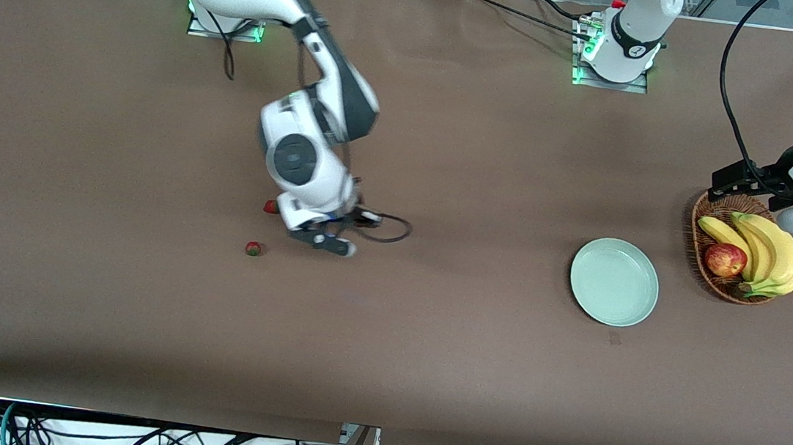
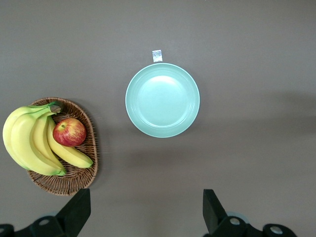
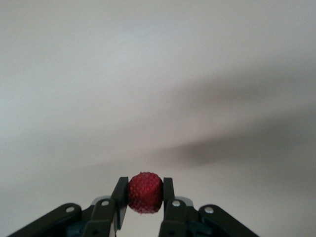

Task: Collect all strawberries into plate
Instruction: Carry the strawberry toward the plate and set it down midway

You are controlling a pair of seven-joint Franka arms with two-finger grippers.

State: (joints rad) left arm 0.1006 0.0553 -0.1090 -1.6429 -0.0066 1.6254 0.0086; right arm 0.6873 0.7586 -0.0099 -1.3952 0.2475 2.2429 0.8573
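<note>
My right gripper [image 1: 332, 244] is shut on a red strawberry [image 3: 145, 192], pinched between its two fingers [image 3: 120, 193]; this berry is hidden in the front view. The gripper is low over the table, beside two loose strawberries: one [image 1: 271, 206] next to the wrist, another [image 1: 254, 249] nearer the front camera. The pale mint-green plate [image 1: 614, 281] lies empty toward the left arm's end of the table, and shows in the left wrist view [image 2: 162, 99]. My left gripper [image 2: 146, 217] is open and empty, held high over the table by the basket [image 1: 728, 185].
A brown wicker basket [image 1: 716, 212] with bananas [image 1: 769, 254] and a red apple [image 1: 725, 260] stands beside the plate, toward the left arm's end. A small tag [image 2: 157, 56] lies by the plate's rim. Cables hang along the front edge.
</note>
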